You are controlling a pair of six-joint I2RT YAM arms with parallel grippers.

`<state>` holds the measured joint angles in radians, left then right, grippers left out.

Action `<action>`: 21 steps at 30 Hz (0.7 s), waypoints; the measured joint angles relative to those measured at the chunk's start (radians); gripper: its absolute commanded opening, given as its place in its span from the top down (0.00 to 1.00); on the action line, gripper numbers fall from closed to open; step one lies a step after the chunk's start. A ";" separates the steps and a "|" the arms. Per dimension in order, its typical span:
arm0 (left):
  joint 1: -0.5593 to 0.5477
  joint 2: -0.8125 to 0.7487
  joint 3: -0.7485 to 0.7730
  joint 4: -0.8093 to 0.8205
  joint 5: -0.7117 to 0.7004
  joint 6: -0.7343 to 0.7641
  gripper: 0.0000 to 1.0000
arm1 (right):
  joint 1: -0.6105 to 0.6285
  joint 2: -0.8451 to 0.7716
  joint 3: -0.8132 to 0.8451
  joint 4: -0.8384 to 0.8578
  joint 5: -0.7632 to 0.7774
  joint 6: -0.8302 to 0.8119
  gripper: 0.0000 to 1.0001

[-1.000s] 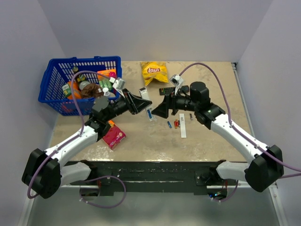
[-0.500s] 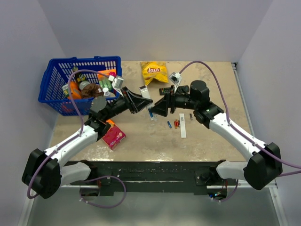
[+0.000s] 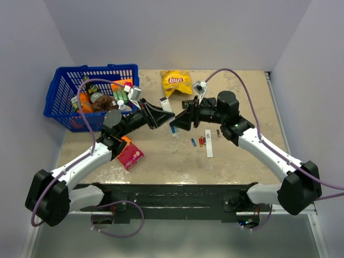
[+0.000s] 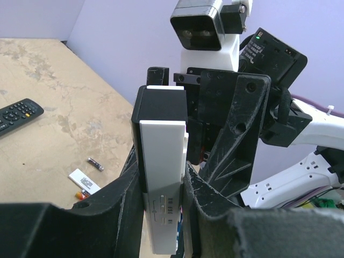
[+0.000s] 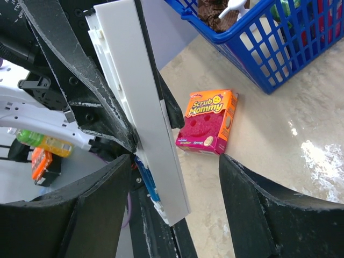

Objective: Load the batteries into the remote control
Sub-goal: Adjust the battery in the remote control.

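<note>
Top view: batteries (image 3: 201, 141) lie on the table (image 3: 247, 92), below the remote control (image 3: 165, 103). Left wrist: the left end effector (image 4: 161, 183) clamps it narrowly. Right wrist: the right end effector (image 5: 174, 161) gapes empty near it; closing off-centre could twist it loose.

White shells are covering the long links of the left arm (image 3: 80, 161) at lower left and the right arm (image 3: 269, 153) at lower right of the overhead view, with black housings bulging at the joints. A purple cable (image 3: 236, 75) is arching above each. The right gripper (image 5: 173, 161) is showing matte black, rough-edged fingers (image 5: 269, 215). A white wrist camera (image 4: 200, 21) is showing a dark grey face.
</note>
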<state>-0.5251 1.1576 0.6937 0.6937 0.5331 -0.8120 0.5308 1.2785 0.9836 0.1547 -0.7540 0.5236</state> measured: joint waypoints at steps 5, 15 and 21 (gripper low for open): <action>-0.002 0.004 0.004 -0.001 -0.001 0.001 1.00 | 0.001 0.016 0.002 0.005 -0.003 0.006 0.37; -0.006 0.009 0.005 -0.007 -0.031 -0.013 1.00 | 0.006 0.022 0.002 0.019 -0.020 0.005 0.55; -0.006 0.010 0.005 0.008 -0.064 -0.044 1.00 | 0.007 -0.004 -0.059 0.048 -0.024 0.005 0.55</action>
<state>-0.5312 1.1675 0.6991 0.7021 0.4686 -0.8562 0.5381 1.2743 0.9249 0.2031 -0.7780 0.5285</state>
